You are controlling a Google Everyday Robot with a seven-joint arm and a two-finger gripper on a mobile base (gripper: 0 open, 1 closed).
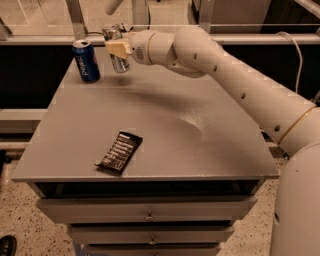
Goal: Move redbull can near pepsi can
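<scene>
The slim silver redbull can is held in my gripper, which is shut on it. The can hangs slightly tilted just above the far left part of the grey table. The deep blue pepsi can stands upright at the table's far left corner, a short way left of the redbull can. My white arm reaches in from the right across the back of the table.
A black snack bar wrapper lies flat near the table's front left. Drawers sit under the tabletop. A railing and posts run behind the table's far edge.
</scene>
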